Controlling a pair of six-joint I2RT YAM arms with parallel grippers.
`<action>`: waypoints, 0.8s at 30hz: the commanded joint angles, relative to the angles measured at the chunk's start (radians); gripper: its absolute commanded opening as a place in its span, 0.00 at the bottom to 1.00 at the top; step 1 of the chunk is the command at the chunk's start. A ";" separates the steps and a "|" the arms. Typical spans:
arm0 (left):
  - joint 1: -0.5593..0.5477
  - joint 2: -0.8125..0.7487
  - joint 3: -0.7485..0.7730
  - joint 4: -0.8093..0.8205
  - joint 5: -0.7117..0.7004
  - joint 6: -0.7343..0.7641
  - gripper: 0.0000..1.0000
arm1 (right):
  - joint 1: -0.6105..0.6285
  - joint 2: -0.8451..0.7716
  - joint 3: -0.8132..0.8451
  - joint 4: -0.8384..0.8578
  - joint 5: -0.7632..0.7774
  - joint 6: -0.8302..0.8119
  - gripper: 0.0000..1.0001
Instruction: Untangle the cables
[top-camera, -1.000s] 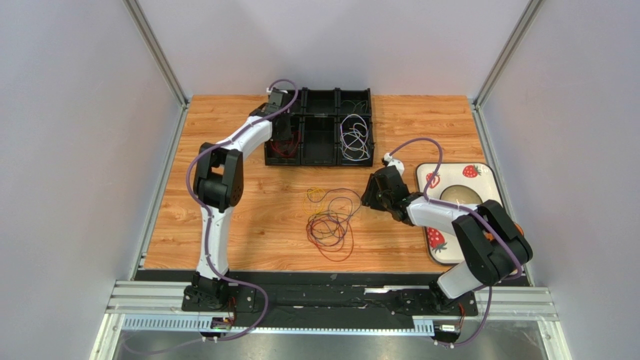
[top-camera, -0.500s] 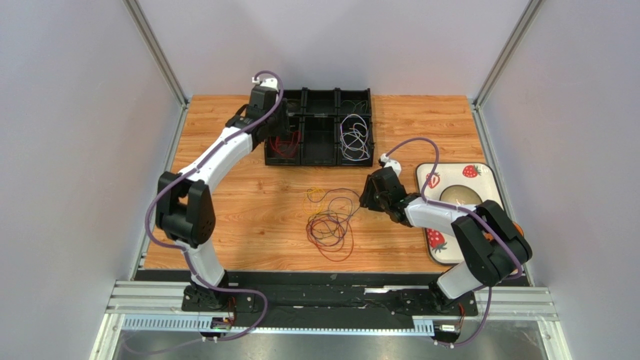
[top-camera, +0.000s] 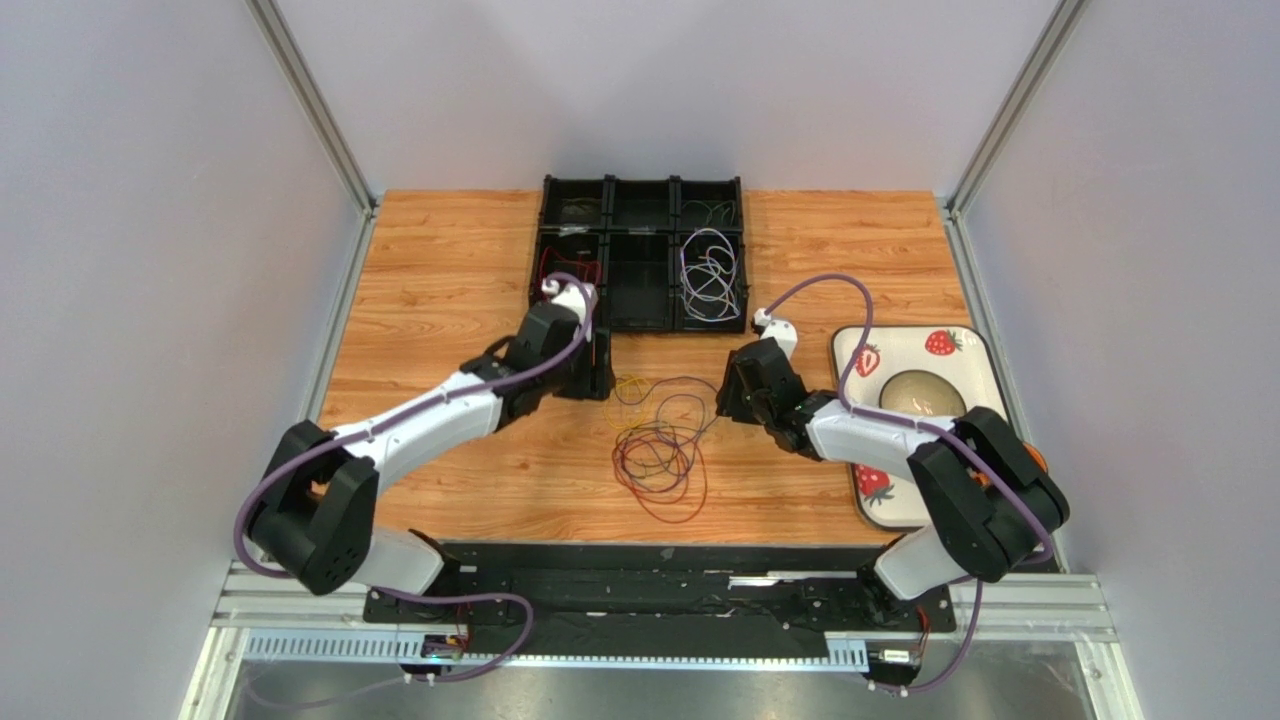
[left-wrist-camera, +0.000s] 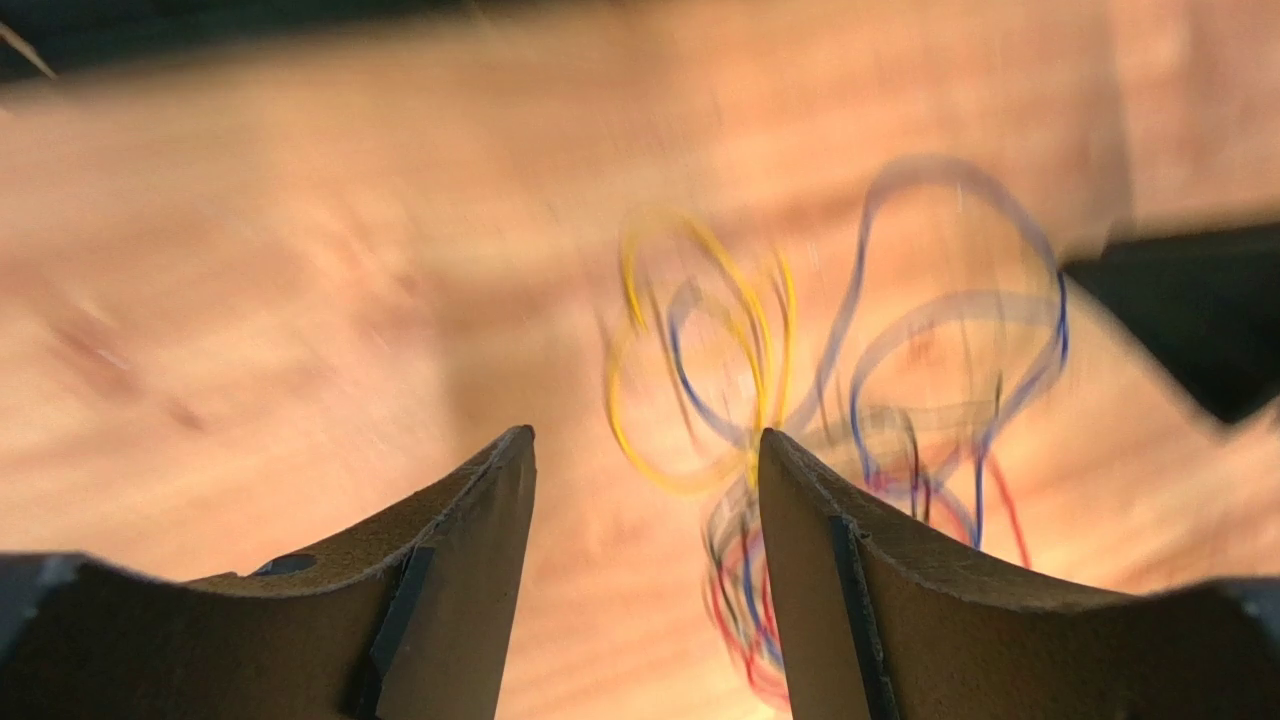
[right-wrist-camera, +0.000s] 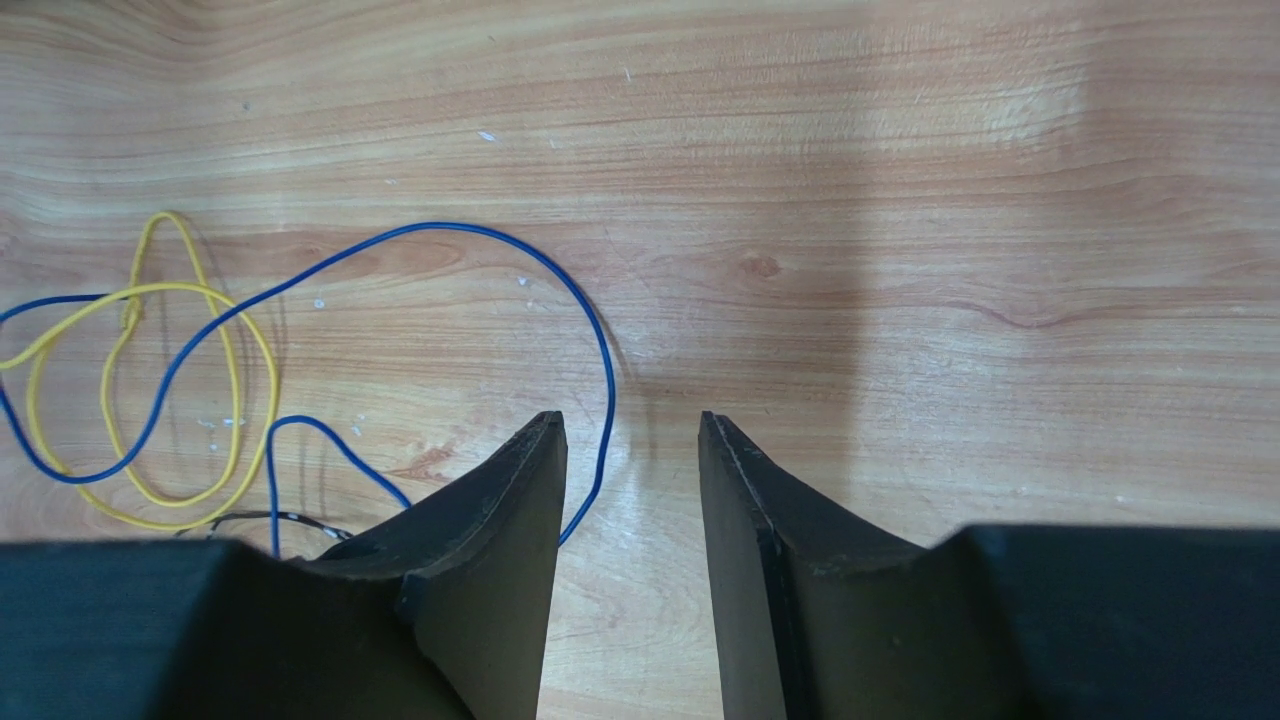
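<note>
The cables (top-camera: 661, 446) lie in a loose tangle at the middle of the desk (top-camera: 451, 255), with dark, red and blue loops piled on one another. A small yellow loop (top-camera: 631, 390) sits at the tangle's 11 o'clock edge. A separate bunch, the white cables (top-camera: 709, 281), lies in the right-hand compartment of the black tray (top-camera: 639, 182), which stands at 12 o'clock from the tangle. Some red wire (top-camera: 568, 278) shows in the tray's left compartment (the left arm covers part of it).

The left pincer (top-camera: 600, 384) sits at 10 o'clock of the tangle, just beside the yellow loop. Its jaws stand wide and hold nothing; its blurred wrist view shows yellow and blue loops on the wood beyond the tips.

The right pincer (top-camera: 732, 402) sits at 2 o'clock of the tangle. Its jaws are moderately parted, with bare wood between them and nothing gripped. A blue wire (right-wrist-camera: 451, 240) arcs across the desk ahead of its tips and passes under the edge of the finger at 9 o'clock in that wrist view.

A strawberry-patterned plate (top-camera: 902, 353) rests at 3 o'clock, well apart from the tangle.
</note>
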 joint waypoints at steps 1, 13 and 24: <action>-0.043 -0.106 -0.148 0.159 0.031 -0.048 0.65 | 0.032 -0.079 -0.020 0.023 0.115 -0.004 0.41; -0.134 -0.157 -0.399 0.490 0.040 -0.141 0.61 | 0.186 -0.217 -0.122 0.118 0.336 -0.044 0.56; -0.234 0.007 -0.248 0.365 -0.158 -0.143 0.54 | 0.195 -0.112 -0.046 0.102 0.268 -0.082 0.58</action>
